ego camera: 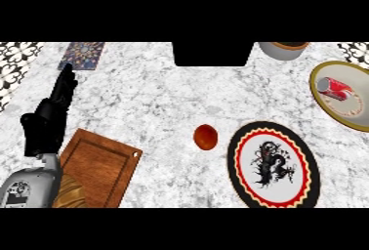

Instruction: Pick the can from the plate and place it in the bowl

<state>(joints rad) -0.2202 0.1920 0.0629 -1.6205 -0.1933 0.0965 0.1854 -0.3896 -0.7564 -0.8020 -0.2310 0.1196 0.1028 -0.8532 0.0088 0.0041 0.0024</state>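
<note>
Head view of the counter. We see the can (335,88), red with a pale end, lying on its side on a cream plate (350,113) at the far right, partly cut by the edge of the view. Its long axis runs from upper left to lower right, with the pale circular end turned toward the upper left. We judge it light, rigid and smooth (a thin shell that may dent, and one that will roll if nudged across its axis), so we would take hold across the curved wall near mid-length, thumb and fingers on opposite sides. The bowl (206,136), grey and brown, sits at the top right, beyond a black-rimmed plate (240,161) bearing a dragon figure. The left hand (49,114) rests at the left edge above a wooden board (101,168), fingers straight and extended, holding nothing. The right hand does not appear.
</note>
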